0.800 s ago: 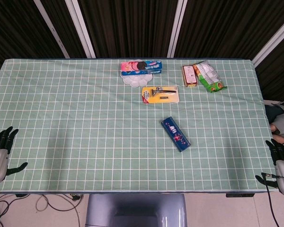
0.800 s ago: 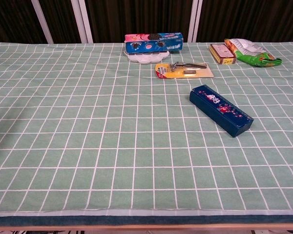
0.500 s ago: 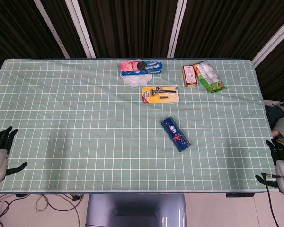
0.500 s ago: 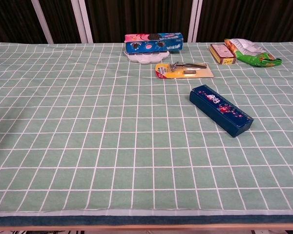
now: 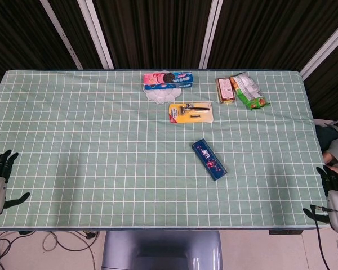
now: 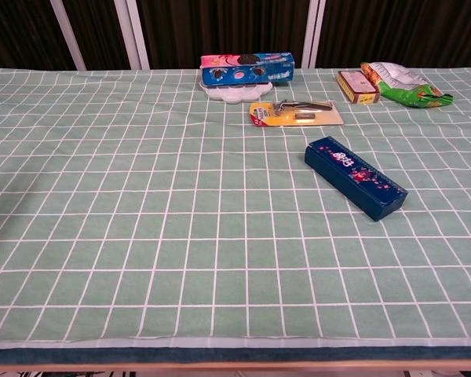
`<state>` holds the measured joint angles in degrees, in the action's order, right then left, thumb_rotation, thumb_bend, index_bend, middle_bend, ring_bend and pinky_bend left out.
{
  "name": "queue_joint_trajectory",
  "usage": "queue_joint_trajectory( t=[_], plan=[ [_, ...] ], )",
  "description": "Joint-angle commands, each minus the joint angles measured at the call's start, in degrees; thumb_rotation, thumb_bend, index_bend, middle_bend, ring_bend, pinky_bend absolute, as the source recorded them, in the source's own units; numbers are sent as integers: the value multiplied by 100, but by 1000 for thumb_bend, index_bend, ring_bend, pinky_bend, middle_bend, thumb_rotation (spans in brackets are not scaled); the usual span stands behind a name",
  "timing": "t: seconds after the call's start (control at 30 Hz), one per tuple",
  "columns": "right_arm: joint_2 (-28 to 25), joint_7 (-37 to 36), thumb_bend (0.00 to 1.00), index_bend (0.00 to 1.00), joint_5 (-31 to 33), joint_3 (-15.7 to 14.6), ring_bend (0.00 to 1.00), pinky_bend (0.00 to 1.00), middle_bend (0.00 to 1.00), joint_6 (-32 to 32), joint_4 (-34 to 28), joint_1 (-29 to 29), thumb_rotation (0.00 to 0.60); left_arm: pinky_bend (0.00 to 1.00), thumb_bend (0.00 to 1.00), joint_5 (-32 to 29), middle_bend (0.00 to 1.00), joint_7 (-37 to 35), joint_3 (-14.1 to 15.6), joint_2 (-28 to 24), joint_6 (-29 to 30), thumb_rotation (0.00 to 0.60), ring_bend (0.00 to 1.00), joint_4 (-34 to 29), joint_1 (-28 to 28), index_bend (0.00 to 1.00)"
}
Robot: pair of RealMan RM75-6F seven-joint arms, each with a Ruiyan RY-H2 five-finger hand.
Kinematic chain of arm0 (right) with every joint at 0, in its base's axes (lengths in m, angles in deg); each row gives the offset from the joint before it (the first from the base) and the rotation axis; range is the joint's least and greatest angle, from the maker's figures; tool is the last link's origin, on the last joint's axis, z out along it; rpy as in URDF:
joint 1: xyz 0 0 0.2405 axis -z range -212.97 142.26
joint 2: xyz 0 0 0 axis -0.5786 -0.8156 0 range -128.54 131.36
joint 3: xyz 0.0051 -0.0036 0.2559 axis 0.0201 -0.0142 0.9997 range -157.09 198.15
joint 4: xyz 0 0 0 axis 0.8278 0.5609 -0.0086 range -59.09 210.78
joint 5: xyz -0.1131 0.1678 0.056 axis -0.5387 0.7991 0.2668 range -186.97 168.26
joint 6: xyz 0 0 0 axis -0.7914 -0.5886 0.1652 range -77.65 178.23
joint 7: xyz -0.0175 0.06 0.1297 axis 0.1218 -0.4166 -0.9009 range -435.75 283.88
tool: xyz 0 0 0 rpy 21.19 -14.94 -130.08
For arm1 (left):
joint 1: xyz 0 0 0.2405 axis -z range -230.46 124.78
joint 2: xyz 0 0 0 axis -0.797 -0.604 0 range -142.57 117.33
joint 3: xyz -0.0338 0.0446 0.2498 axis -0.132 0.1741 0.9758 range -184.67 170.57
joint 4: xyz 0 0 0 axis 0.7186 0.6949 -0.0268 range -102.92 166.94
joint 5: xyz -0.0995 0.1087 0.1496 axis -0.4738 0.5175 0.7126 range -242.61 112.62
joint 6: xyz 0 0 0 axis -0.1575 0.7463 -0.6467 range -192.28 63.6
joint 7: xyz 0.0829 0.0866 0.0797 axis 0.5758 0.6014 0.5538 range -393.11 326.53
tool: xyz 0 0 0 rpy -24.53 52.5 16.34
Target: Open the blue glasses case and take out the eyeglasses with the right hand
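Well apart from the right hand (image 5: 333,194), closed blue glasses case (image 5: 209,160).

Dark blue glasses case (image 5: 209,160) with pink-red floral print on pale green, white-gridded tablecloth (image 5: 90,146); beyond the case, yellow razor card (image 5: 191,112), blue-and-pink cookie box (image 5: 168,80), green snack bag (image 5: 249,91).

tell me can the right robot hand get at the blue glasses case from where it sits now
Probably yes: the right robot hand sits open at the table's edge, and only bare cloth lies between it and the closed blue glasses case.
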<state>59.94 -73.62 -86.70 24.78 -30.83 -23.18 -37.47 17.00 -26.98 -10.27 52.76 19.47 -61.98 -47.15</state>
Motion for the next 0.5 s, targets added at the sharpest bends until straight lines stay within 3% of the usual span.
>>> queue_joint_trajectory(
  t=[0.03,0.27,0.5],
  plan=[
    [-32,181,49,0,64,98,0,225,0,-38,-234,-56,600,0,22,7,0,10,-10,38,40,600,0,22,-12,0],
    [114,848,49,0,423,518,0,225,0,268,-904,-572,600,0,22,-77,0,-100,-81,96,78,600,0,75,-24,0],
    [891,1866,49,0,1240,974,0,225,0,788,-1384,-1448,600,0,22,-157,0,-156,-135,157,101,600,0,178,-37,0]
  ],
)
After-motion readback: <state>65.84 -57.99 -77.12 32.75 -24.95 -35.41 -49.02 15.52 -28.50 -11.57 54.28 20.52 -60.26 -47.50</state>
